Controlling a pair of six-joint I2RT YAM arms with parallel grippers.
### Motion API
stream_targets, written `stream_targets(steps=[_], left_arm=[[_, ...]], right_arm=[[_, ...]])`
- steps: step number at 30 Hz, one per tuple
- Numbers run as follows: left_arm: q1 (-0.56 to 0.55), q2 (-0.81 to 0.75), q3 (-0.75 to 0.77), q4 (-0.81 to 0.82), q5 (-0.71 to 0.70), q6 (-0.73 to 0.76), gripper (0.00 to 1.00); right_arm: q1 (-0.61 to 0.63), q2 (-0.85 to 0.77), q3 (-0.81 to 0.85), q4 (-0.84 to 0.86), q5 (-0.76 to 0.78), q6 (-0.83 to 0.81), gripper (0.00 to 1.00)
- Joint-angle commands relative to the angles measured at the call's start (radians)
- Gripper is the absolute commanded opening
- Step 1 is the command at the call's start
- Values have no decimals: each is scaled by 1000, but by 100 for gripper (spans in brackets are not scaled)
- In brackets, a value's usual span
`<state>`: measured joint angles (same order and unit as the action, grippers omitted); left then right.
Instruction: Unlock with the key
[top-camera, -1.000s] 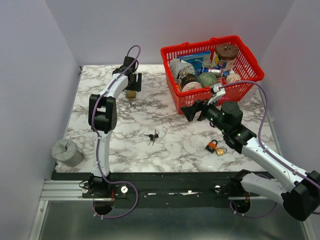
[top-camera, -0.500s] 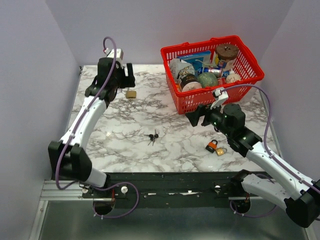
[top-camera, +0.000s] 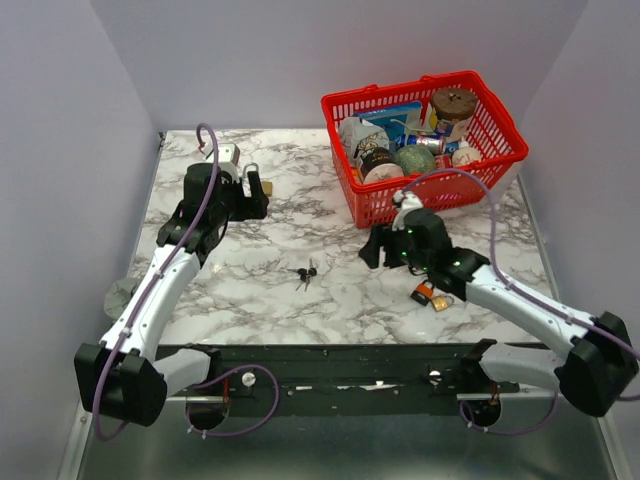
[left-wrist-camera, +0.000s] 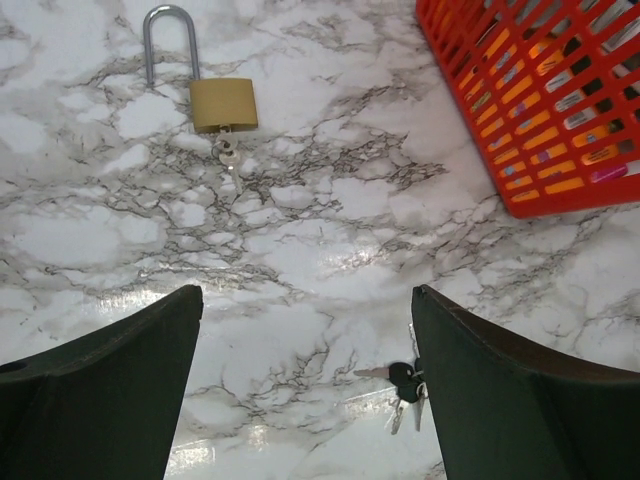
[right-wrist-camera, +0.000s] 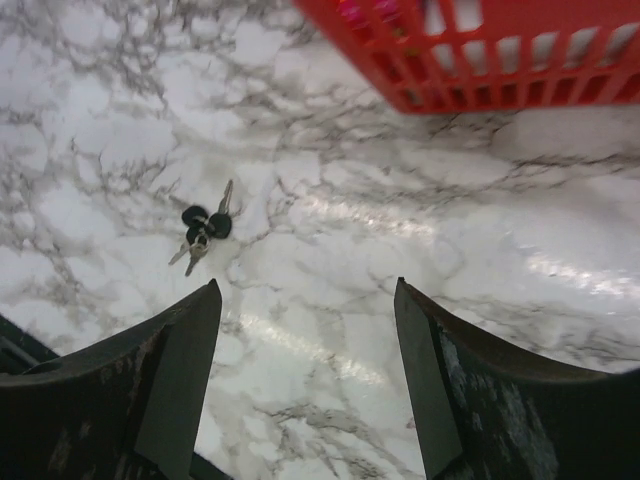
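Observation:
A brass padlock (left-wrist-camera: 222, 103) with a long steel shackle lies on the marble table at the back left, with a small key-like piece at its base; it also shows in the top view (top-camera: 265, 187). A bunch of black-headed keys (top-camera: 305, 273) lies mid-table, seen in the left wrist view (left-wrist-camera: 405, 378) and the right wrist view (right-wrist-camera: 205, 228). My left gripper (top-camera: 260, 205) (left-wrist-camera: 307, 300) is open and empty, just short of the brass padlock. My right gripper (top-camera: 369, 253) (right-wrist-camera: 306, 290) is open and empty, to the right of the keys.
A red basket (top-camera: 495, 160) full of groceries stands at the back right, and shows in both wrist views (left-wrist-camera: 540, 190) (right-wrist-camera: 480, 80). An orange padlock (top-camera: 425, 292) and a small brass one (top-camera: 442, 302) lie under my right arm. A grey tape roll (top-camera: 122, 296) sits front left.
My left arm has risen, the gripper drawn off the brass padlock. My right arm has dropped and moved left toward the keys.

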<state>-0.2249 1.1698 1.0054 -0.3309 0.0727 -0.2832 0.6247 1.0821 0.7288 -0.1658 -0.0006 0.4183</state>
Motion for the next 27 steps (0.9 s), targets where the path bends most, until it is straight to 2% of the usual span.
stream_targets(steps=[1, 6, 13, 15, 18, 27], left_arm=[[-7, -84, -5, 24, 36, -10, 93], [-7, -110, -42, 30, 51, -13, 92], [-7, -96, -45, 21, 62, -16, 92], [-7, -94, -48, 21, 61, -16, 93], [-7, -87, -48, 20, 59, -13, 93], [-7, -52, -45, 13, 70, -16, 93]], right_arm=[[179, 174, 144, -9, 85, -35, 78], [254, 405, 260, 20, 82, -52, 76], [322, 613, 403, 20, 119, -127, 73], [326, 640, 431, 20, 134, -165, 73], [326, 697, 458, 20, 133, -205, 66], [325, 812, 506, 37, 136, -254, 65]])
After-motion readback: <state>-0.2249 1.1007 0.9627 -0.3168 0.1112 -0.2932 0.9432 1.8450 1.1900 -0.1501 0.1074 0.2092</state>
